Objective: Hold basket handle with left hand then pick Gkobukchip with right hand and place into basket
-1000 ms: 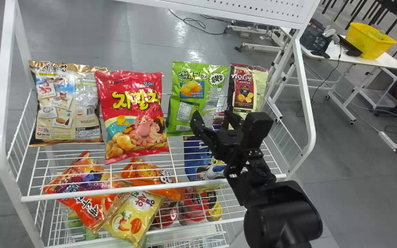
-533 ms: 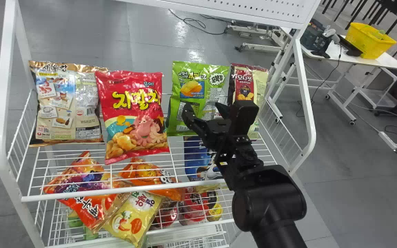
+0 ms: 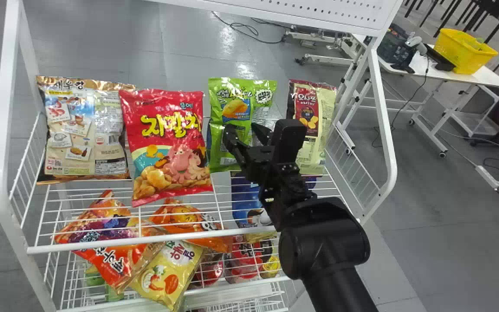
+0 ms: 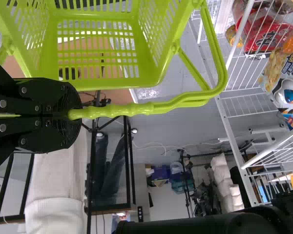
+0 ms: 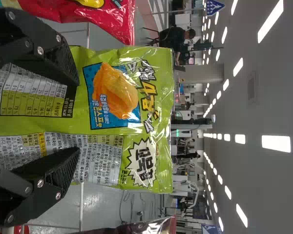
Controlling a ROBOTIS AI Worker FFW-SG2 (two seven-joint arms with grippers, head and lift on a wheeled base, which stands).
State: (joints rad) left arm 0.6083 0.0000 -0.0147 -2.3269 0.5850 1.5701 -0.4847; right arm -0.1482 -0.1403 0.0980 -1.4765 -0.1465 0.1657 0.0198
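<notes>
Nearer the red snack bag (image 3: pixel 165 147), the green Gkobukchip bag (image 3: pixel 234 108) and right gripper (image 3: pixel 245 130) have been shifted, the jaws spread at the green bag. Basket handle (image 4: pixel 136 108) is clamped in the left gripper's (image 4: pixel 71 114) jaws; grasping and basket placement remain.

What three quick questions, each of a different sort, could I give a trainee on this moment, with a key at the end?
1. Fill in the blank: In the head view, the red bag stands to the ____ of the green Gkobukchip bag.
2. Multiple choice: What is the left gripper holding?
A) the red bag
B) the basket handle
C) a yellow bag
3. True or false: The right gripper has its fingers apart at the green Gkobukchip bag.

Key: 1. left; 2. B; 3. true
</notes>
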